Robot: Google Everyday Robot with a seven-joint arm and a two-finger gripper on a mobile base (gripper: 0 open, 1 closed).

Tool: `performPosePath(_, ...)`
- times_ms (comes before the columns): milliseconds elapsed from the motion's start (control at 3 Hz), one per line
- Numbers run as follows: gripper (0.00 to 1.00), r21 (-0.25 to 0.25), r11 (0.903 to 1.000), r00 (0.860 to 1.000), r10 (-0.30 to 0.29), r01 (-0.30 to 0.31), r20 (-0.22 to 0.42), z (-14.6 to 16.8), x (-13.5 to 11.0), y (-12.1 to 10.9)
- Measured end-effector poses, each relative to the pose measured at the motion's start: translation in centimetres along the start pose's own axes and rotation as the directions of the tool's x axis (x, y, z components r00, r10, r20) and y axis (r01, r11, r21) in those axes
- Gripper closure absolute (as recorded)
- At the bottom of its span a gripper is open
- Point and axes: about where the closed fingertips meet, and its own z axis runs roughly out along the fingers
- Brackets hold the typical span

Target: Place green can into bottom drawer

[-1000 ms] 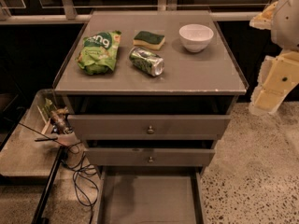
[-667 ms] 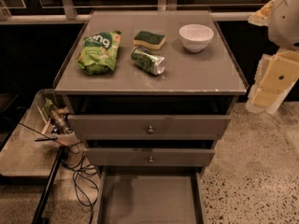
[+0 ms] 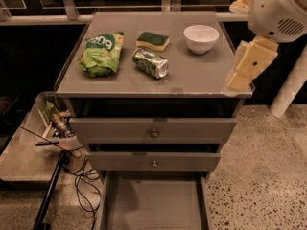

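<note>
Lying sideways, green can (image 3: 150, 63) looks dented; jaws right of cabinet (image 3: 192, 78), state unclear.

Upper left: light-green snack bag (image 3: 100, 53) lying on cabinet top (image 3: 192, 75); sponge (image 3: 152, 40) just right of it, white bowl (image 3: 201, 37) further right. Lower left: cluttered side shelf (image 3: 19, 162), black cables (image 3: 81, 176) trailing onto floor (image 3: 259, 176).
</note>
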Motion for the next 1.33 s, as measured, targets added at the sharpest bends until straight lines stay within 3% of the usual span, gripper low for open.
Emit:
performPosePath(667,0.00,0.031,0.9956,0.987,0.083,-0.088,0.136,6.5,-1.2,-4.7)
performPosePath(1000,0.00,0.033,0.9966,0.989,0.070,-0.075,0.134,6.6,-1.7,-4.6)
performPosePath(1333,0.00,0.008,0.9989,0.991,0.044,-0.046,0.127,9.3,-3.6,-4.5)
